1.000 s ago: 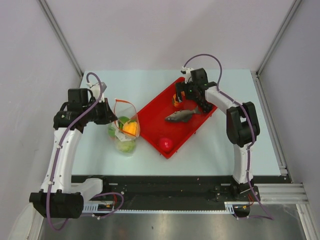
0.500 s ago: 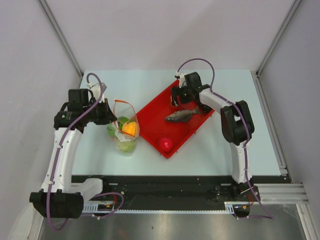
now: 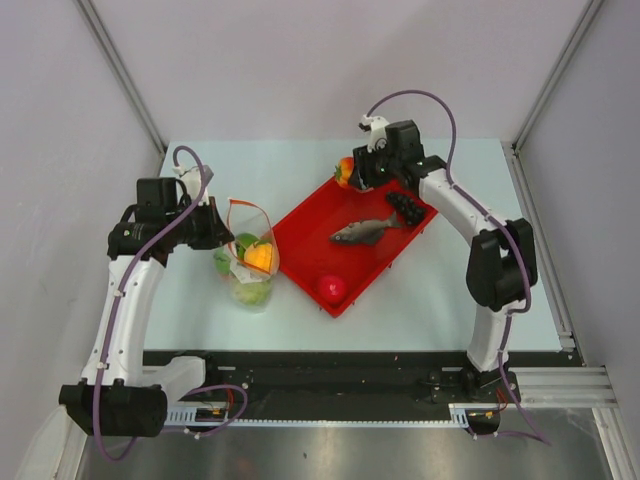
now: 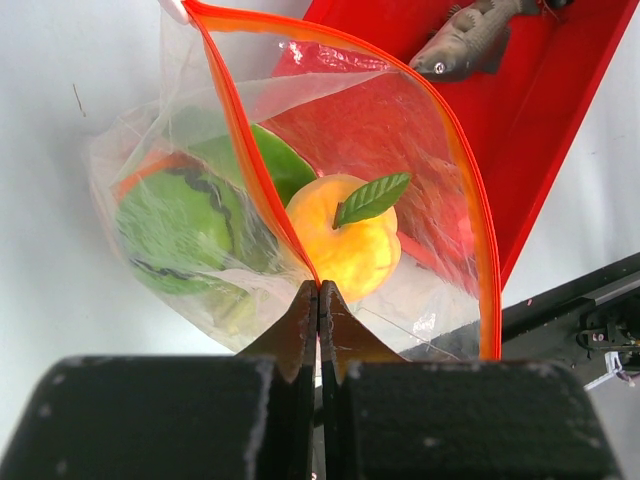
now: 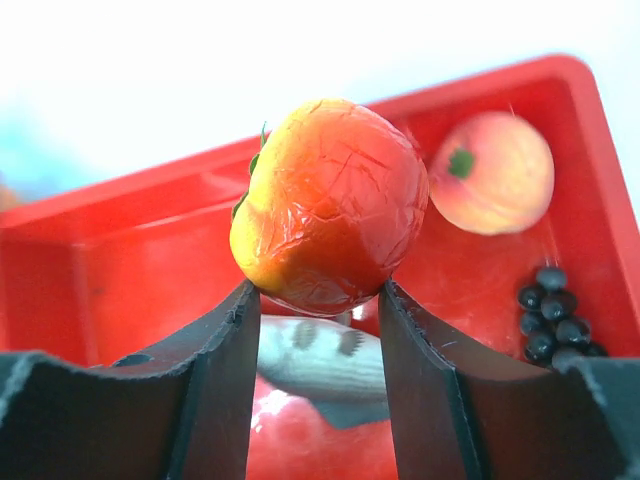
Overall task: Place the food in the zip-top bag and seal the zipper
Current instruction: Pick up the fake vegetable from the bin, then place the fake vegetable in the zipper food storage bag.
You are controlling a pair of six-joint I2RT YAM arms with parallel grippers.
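Note:
The zip-top bag (image 3: 248,262) stands open on the table left of the red tray (image 3: 300,225). My left gripper (image 3: 213,228) is shut on its orange-red zipper strip (image 4: 250,150), jaws pinched together (image 4: 318,289). Inside the bag are a striped green melon (image 4: 180,225), green cabbage (image 4: 272,162) and an orange fruit with a leaf (image 4: 350,245). My right gripper (image 3: 350,172) is shut on an orange-red tomato-like fruit (image 5: 330,205), held above the tray's far corner. A grey fish (image 3: 362,231), dark grapes (image 3: 405,208) and a peach (image 3: 331,288) lie in the tray.
The tray sits diagonally at the table's middle, its near corner pointing at the arm bases. The fish (image 5: 320,365), grapes (image 5: 550,315) and peach (image 5: 493,172) show under the held fruit in the right wrist view. Grey walls enclose the table on three sides.
My right gripper has risen out of the tray with the orange-red fruit, drifting toward the tray's far corner. The left arm and the bag have not moved.

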